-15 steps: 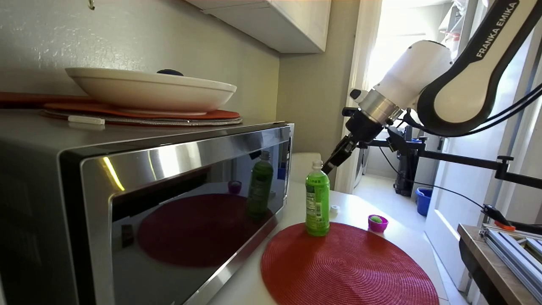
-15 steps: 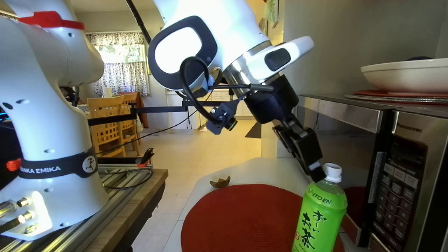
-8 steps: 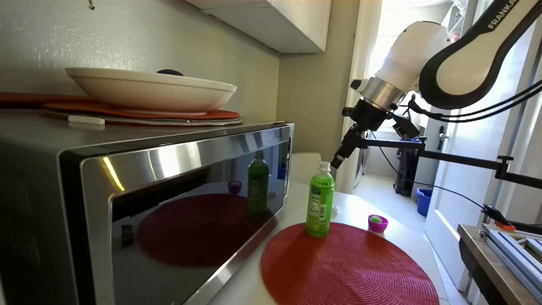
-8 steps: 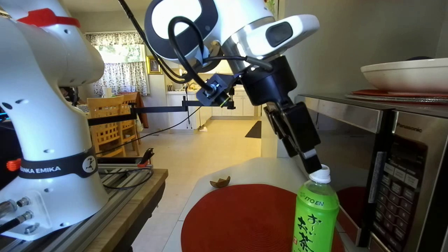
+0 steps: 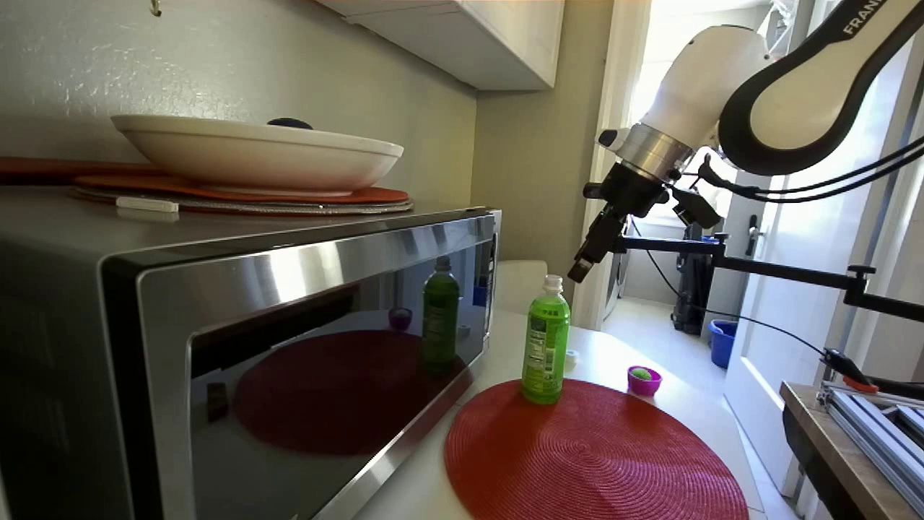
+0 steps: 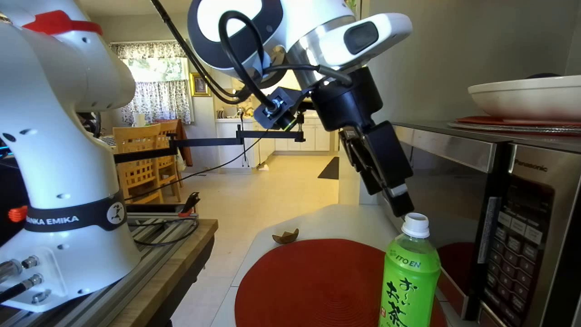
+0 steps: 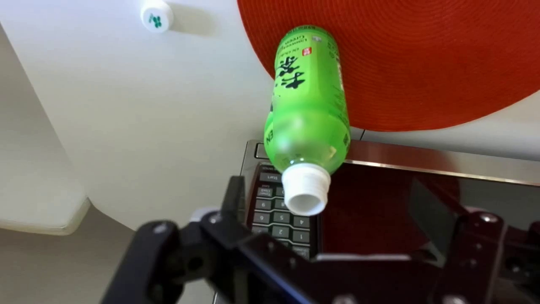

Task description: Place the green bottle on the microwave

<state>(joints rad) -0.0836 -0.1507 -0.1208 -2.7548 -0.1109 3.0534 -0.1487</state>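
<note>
Upright near the edge of the red round mat stands the green bottle [image 5: 546, 350], its white neck uncapped. Just beside it is the microwave [image 5: 317, 253], a steel-framed box with a dark glass door. My gripper [image 5: 580, 271] hangs slightly above the bottle's mouth and off to the side, apart from it. In the wrist view my gripper [image 7: 328, 185] is open, its fingers [image 7: 234, 196] spread wide. The bottle's neck [image 7: 306, 190] appears between them in that picture, but nothing is held. The bottle's base is cut off in an exterior view where its label [image 6: 408, 281] shows.
On the microwave's top a large white bowl [image 5: 260, 155] rests on stacked red mats, with a small white piece [image 5: 147, 205] near the front. The red mat [image 5: 592, 462] covers much of the table. A pink cup [image 5: 644, 381] and a white cap [image 7: 157, 17] lie near the bottle.
My gripper has opened and risen away from the bottle, moving back from the microwave. The bottle, tilted a second ago, has shifted slightly and now stands straighter on the mat.
</note>
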